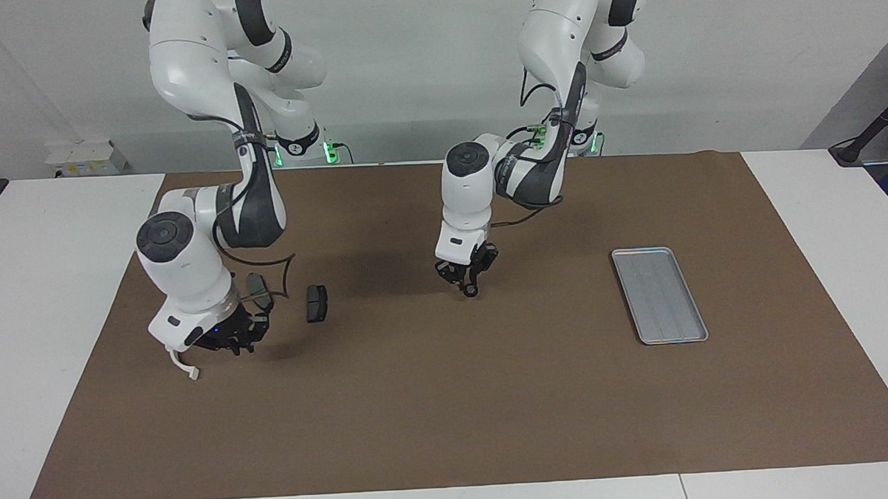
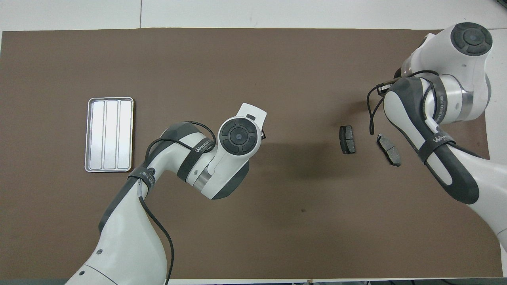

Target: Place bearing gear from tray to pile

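Left arm bends low over mid-mat, left hand (image 1: 468, 277) pointing down, apparently pinching a small dark part; hard to tell. Right arm crouches over the pile (image 1: 316, 303); right hand (image 1: 234, 336) low, finger state can't be told, a white bracket (image 1: 184, 363) poking out beneath. Tray (image 1: 659, 294) sits toward the left arm's end. Brown mat (image 1: 449, 397) on white bench (image 1: 61, 292); grey wall (image 1: 422, 51).
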Tool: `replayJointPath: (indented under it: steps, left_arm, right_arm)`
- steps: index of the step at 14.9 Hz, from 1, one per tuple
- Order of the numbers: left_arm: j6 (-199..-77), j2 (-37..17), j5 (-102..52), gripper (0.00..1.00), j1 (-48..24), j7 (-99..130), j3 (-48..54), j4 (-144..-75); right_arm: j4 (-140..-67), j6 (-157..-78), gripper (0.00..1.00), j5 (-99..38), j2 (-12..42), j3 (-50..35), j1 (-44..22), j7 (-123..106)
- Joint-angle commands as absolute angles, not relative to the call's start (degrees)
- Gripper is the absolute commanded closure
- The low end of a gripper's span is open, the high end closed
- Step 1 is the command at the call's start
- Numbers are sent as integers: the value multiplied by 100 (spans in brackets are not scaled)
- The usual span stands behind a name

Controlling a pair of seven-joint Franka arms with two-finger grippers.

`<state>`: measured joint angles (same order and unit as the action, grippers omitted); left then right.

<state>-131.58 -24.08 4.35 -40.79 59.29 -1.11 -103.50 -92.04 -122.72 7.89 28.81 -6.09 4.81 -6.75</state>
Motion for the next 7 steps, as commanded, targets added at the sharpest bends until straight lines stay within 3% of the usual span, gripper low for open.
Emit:
replayJointPath:
  steps: [1, 7]
  left_arm:
    - [-13341, -2338, 536, 100, -4087, 5977, -149, -10546]
    - [-13754, -2303, 545, 100, -4087, 5985, -158, -10907]
  right_arm:
    - [-9246, -12812, 100, 782, 3163, -686, 615, -922]
    - [-9246, -13280, 100, 782, 3437, -686, 721, -1116]
